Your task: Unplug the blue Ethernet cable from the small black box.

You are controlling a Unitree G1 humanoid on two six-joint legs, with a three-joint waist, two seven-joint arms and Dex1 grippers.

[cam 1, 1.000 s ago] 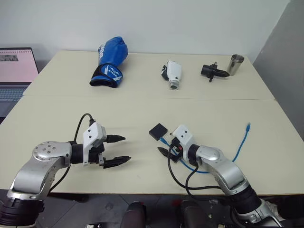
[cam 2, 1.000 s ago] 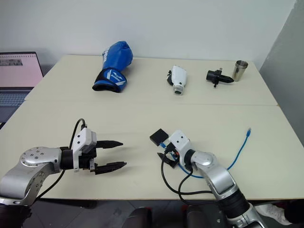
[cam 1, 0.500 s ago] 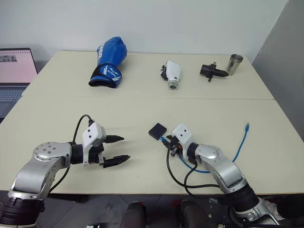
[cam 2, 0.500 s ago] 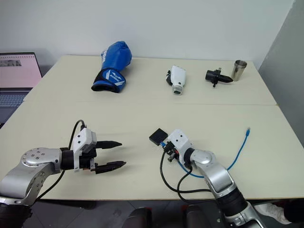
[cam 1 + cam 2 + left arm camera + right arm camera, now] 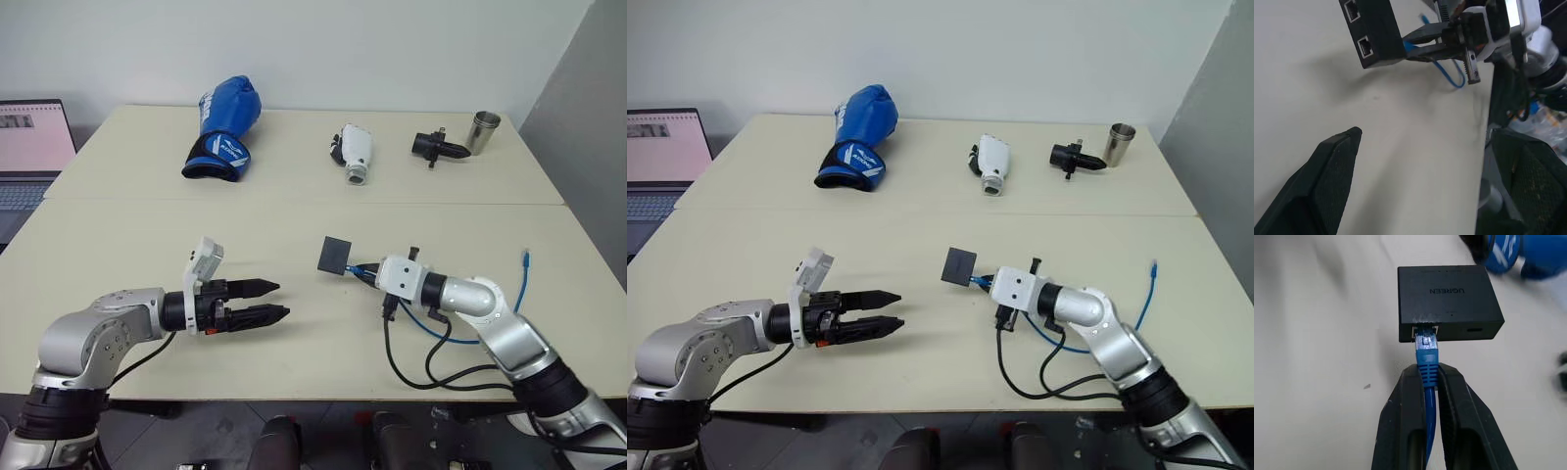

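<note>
Right claw (image 5: 1426,382) clenches blue Ethernet cable (image 5: 1426,355) — small black box (image 5: 1447,303) dangling, left claw (image 5: 269,302) released.

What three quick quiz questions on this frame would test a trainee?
1. True or false: the cable is already out of the box.
2. The right gripper is: A open, B shut on the cable, C shut on the box.
3. Fill in: the left gripper holds ____.

Key
1. False. The plug sits in the box's port, and the box hangs off the table on it.
2. B. The fingers pinch the cable just behind the plug.
3. Nothing. It is open, apart from the box.
</note>
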